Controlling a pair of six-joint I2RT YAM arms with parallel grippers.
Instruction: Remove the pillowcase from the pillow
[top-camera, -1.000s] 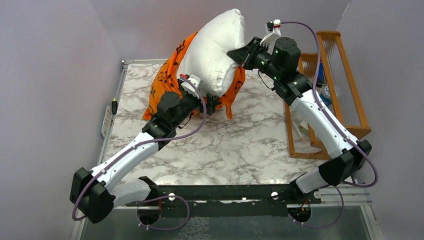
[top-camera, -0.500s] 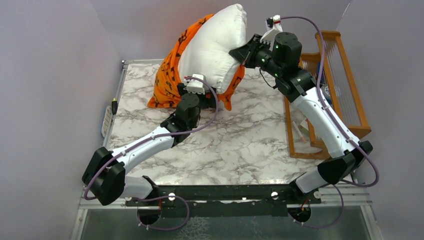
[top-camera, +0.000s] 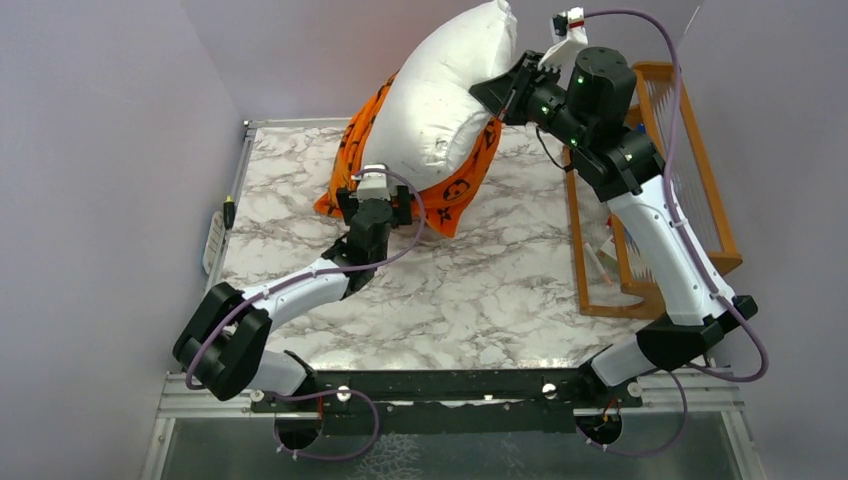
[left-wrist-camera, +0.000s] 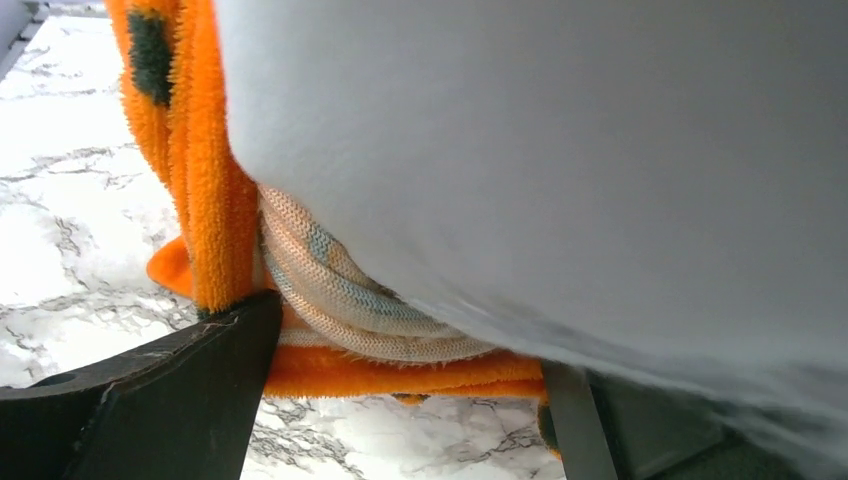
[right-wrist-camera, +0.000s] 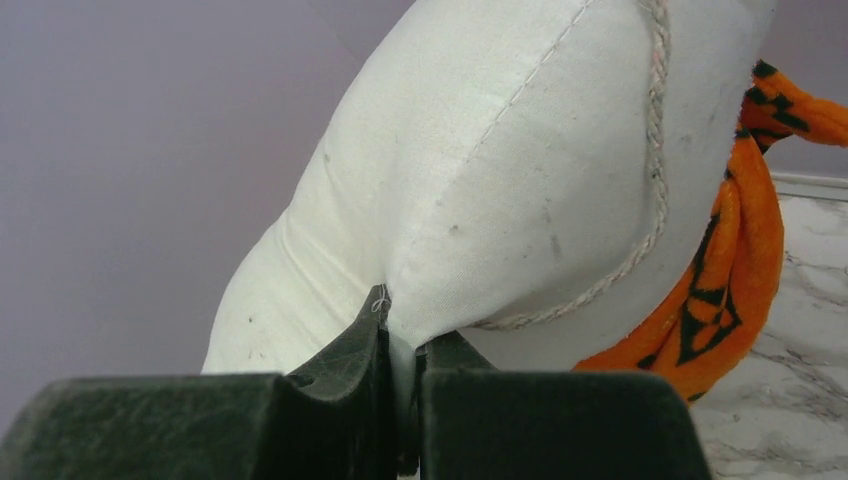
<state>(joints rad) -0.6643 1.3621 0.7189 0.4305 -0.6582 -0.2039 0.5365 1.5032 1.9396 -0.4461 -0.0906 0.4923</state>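
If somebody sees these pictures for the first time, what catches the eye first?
The big white pillow, lifted above the far side of the table, pinched by the right gripper. Next, the bright orange pillowcase hanging around its lower end, where the left gripper reaches in.

Even bright indoor light, soft shadows, top view sharp, left wrist close-up blurred, no glare

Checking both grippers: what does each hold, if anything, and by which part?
Right gripper pinches the plump white pillow by its side seam. Left gripper is open, reaching for the orange printed pillowcase at its bunched lower edge.
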